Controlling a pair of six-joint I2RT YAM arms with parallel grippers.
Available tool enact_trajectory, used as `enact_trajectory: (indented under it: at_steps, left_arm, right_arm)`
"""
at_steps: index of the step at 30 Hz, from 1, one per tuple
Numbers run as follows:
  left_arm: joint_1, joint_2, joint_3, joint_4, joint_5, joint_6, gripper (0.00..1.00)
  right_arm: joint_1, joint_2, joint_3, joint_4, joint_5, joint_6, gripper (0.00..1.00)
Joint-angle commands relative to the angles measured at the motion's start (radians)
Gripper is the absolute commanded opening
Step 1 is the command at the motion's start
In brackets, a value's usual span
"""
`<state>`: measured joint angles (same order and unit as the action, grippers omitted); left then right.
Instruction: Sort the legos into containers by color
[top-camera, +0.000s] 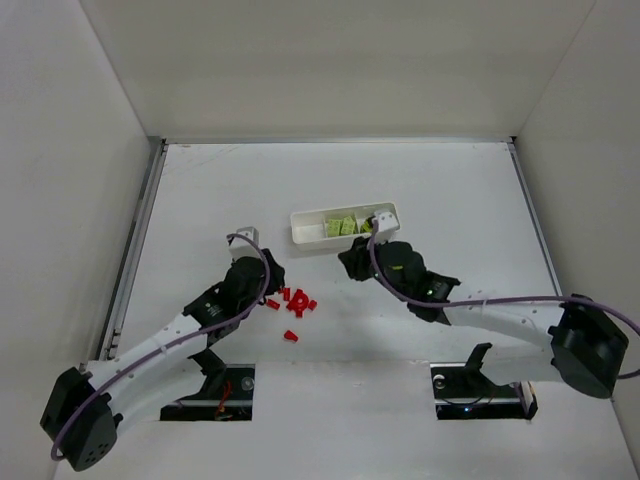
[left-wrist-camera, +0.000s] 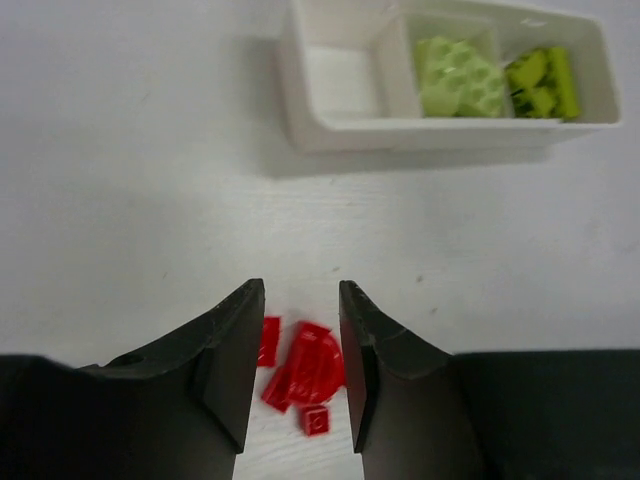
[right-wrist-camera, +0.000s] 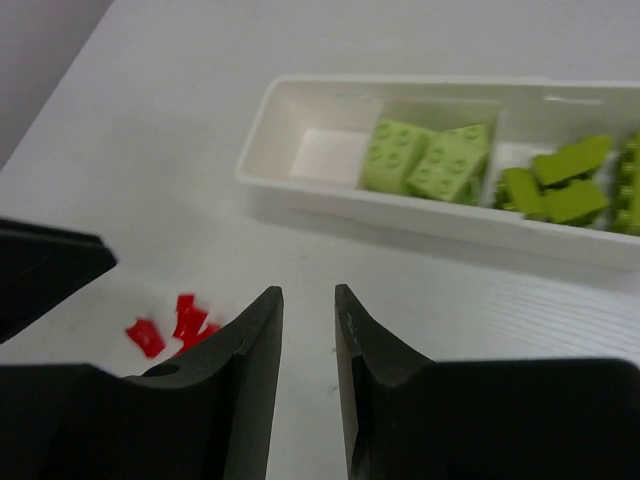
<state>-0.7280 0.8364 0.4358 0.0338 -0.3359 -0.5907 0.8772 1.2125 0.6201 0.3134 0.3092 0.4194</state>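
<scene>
Several red legos lie in a loose cluster on the white table, with one more a little nearer. My left gripper is open just left of them; in the left wrist view its jaws straddle red legos lying on the table. The white tray stands behind. Its left compartment is empty; the middle and right ones hold yellow-green legos. My right gripper is open and empty, in front of the tray, right of the red legos.
White enclosure walls stand at the left, back and right of the table. A metal rail runs along the left edge. Two dark cut-outs hold the arm bases at the near edge.
</scene>
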Motion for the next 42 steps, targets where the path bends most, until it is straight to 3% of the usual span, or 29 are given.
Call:
enact_trajectory:
  at_steps: [1,14,20,31,42]
  left_arm:
    - [0.025,-0.057,-0.063,-0.179,-0.071,-0.116,0.35]
    - [0.0,-0.011,-0.166,-0.155,-0.074,-0.34,0.37]
    - [-0.006,0.0,-0.17,-0.164,-0.083,-0.354,0.37]
    - [-0.057,0.058,-0.155,-0.158,-0.1,-0.385,0.4]
    - [-0.066,0.118,-0.161,-0.094,-0.137,-0.391,0.26]
  right_arm:
    - [0.111,0.047,0.059,-0.014,-0.056,-0.09,0.35]
    - [0.369,0.228,0.058,-0.031,-0.064,-0.09,0.52]
    - [0.438,0.317,0.099,-0.03,-0.088,-0.079,0.59]
    - [0.478,0.404,0.138,0.001,-0.117,-0.064,0.65]
    - [0.498,0.475,0.184,0.032,-0.114,-0.067,0.65]
